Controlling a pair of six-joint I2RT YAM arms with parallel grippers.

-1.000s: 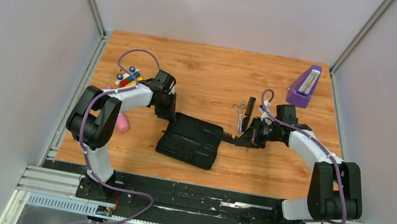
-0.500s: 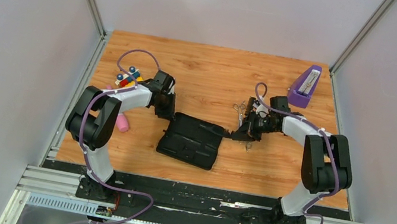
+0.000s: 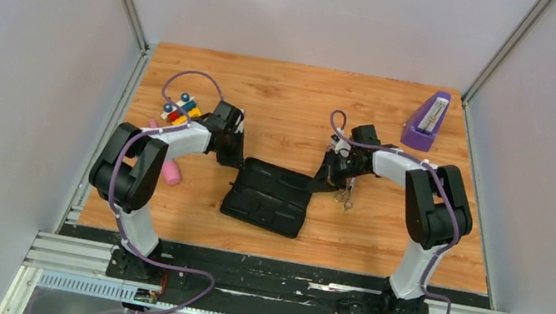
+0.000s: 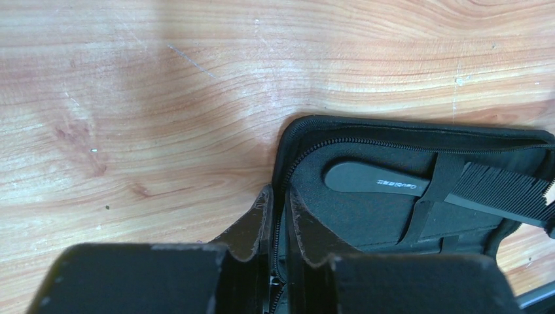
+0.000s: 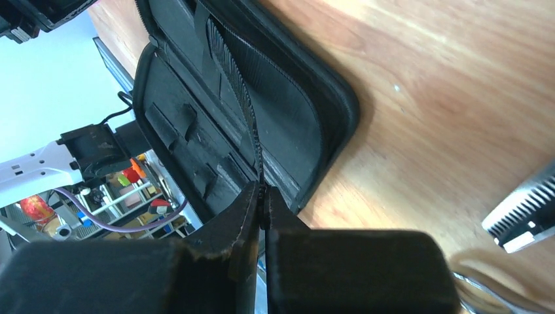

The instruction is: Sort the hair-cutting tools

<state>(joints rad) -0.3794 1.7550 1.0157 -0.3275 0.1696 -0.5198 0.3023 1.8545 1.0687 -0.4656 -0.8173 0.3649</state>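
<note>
Wood-grain tabletop (image 3: pixel 284 99), black zip case (image 4: pixel 393 131) lying open at centre. Left gripper (image 4: pixel 278 194) clamped on case's zipped rim. Handled comb (image 4: pixel 347 176) inside case, tucked under elastic strap (image 4: pixel 445 176); right gripper (image 5: pixel 263 191) pinched shut on its toothed end. Tiny white lettering (image 4: pixel 396 185) on handle, too small to read. Scissors (image 3: pixel 348 195) on wood just right of case.

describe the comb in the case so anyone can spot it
Find the open black zip case mid-table. Inside lies a black comb with a rounded handle, under an elastic strap, its toothed end pinched by the right gripper. The silver scissors lie outside.
</note>
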